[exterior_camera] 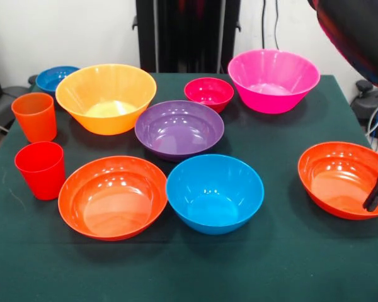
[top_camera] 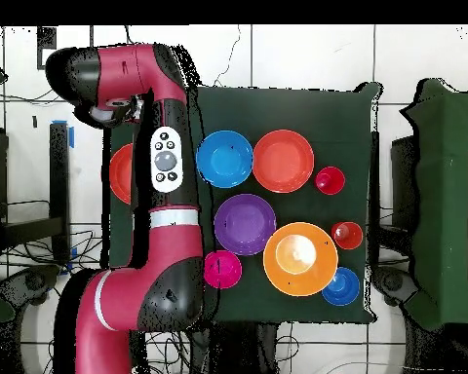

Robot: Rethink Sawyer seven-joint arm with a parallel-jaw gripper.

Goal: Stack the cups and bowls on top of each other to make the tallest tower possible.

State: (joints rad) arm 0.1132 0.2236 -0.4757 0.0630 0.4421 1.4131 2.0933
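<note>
All bowls and cups stand apart on the green table [exterior_camera: 283, 264]; nothing is stacked. The medium blue bowl [exterior_camera: 215, 192] is empty at the front middle. A red-orange bowl [exterior_camera: 112, 196] sits to its left. The purple bowl [exterior_camera: 179, 128], yellow-orange bowl [exterior_camera: 106, 97], small magenta bowl [exterior_camera: 208, 93], pink bowl [exterior_camera: 273, 80] and small blue bowl [exterior_camera: 55, 78] lie behind. The ribbed orange cup [exterior_camera: 34, 116] and smooth red cup [exterior_camera: 41, 168] stand at the left. My gripper [exterior_camera: 374, 196] hangs over the second red-orange bowl [exterior_camera: 340, 179] at the right edge.
In the overhead view my arm [top_camera: 165, 195] covers the table's left side, the pink bowl and most of one red-orange bowl [top_camera: 121, 173]. The robot's black pedestal [exterior_camera: 188, 34] stands behind the table. Grey equipment [exterior_camera: 368, 100] sits beside the right edge.
</note>
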